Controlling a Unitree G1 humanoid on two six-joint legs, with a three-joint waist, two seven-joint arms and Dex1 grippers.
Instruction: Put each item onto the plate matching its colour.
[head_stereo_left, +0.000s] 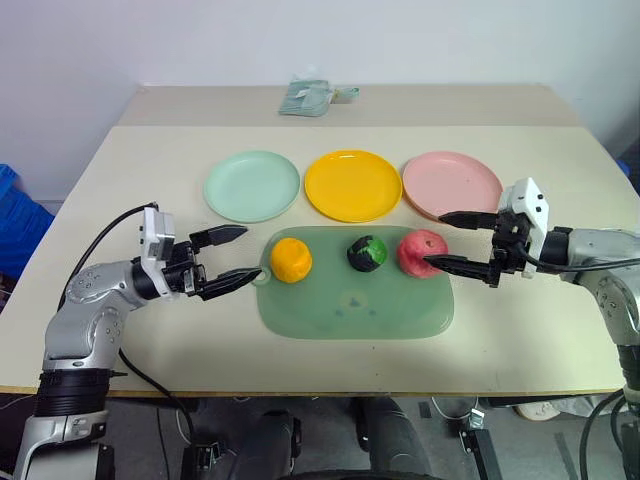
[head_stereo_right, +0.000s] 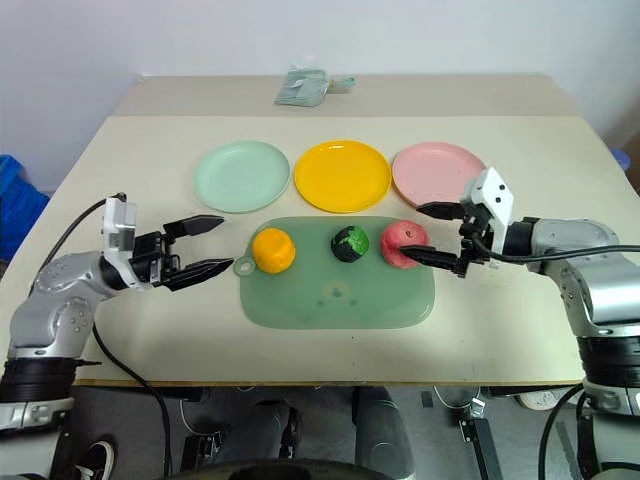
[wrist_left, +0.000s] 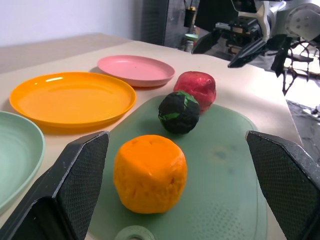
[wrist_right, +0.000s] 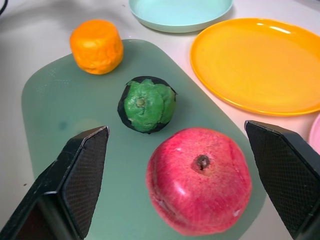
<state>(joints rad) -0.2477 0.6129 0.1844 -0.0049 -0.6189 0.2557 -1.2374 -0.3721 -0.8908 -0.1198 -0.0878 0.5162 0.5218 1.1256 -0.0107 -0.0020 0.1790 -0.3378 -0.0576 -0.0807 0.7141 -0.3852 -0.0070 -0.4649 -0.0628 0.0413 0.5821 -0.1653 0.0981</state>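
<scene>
- Your left gripper (head_stereo_left: 232, 256) stands with fingers spread wide, holding nothing, just outside the green board's (head_stereo_left: 355, 310) handle end; the orange item (head_stereo_left: 291, 260) sits just beyond its tips.
- Your right gripper (head_stereo_left: 445, 242) is likewise spread, its fingers flanking the pinkish-red item (head_stereo_left: 420, 253) at the board's opposite end.
- The green-and-black ball (head_stereo_left: 367, 252) lies between both items.
- Behind the board: mint plate (head_stereo_left: 251, 186), yellow-orange plate (head_stereo_left: 352, 185), pink plate (head_stereo_left: 451, 183).
</scene>
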